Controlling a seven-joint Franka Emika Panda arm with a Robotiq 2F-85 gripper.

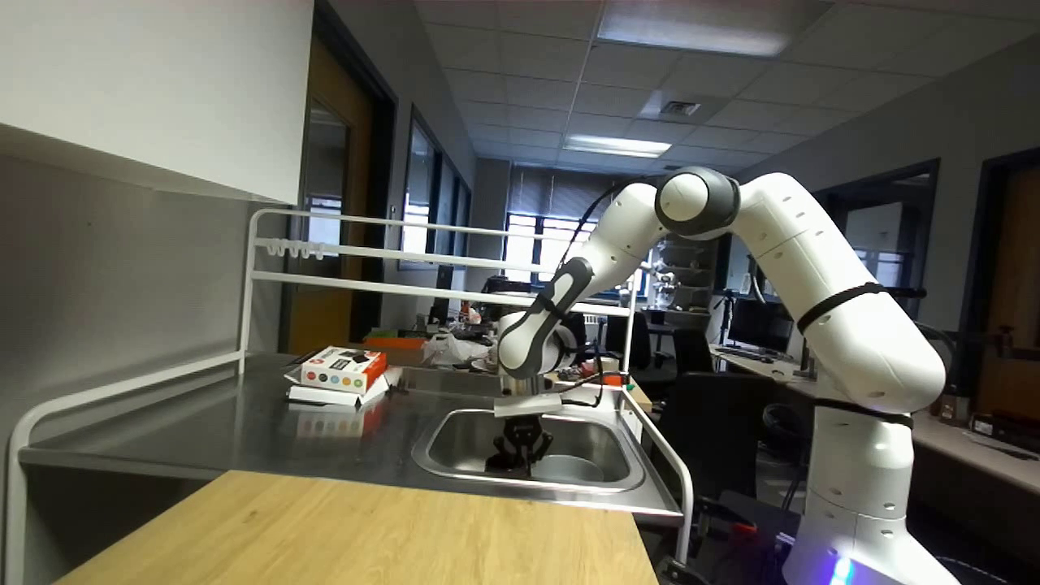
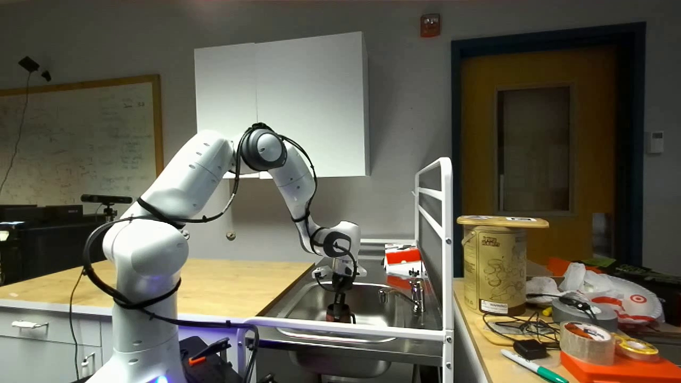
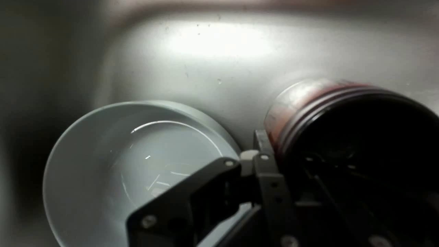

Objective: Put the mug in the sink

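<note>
A: Where's the reddish, black-lined round mug (image 3: pixel 356 127) sitting?

B: It's showing inside the rectangular stainless-steel sink (image 2: pixel 372 303), mouth facing the wrist camera. Can't tell if its base is touching the bottom.

A: Fingers?

B: The black two-fingered gripper (image 1: pixel 521 460) is pointing down into the basin. In the wrist view one dark metal finger (image 3: pixel 269 168) is lying along the mug's outer wall; the black interior is hiding the rest. Can't tell if they're clamping or loose.

A: What else is sharing the basin?

B: A pale, glossy round bowl (image 3: pixel 147 140). It's sitting just beside the mug, finger showing between.

A: Surroundings?

B: A curved chrome faucet (image 2: pixel 417 295) is standing at the sink's edge. A red-and-white cardboard box (image 1: pixel 341 370) is lying on the flat grey steel countertop (image 1: pixel 195 426). The white jointed arm (image 1: pixel 684 197) is arching over in both exterior views.
</note>
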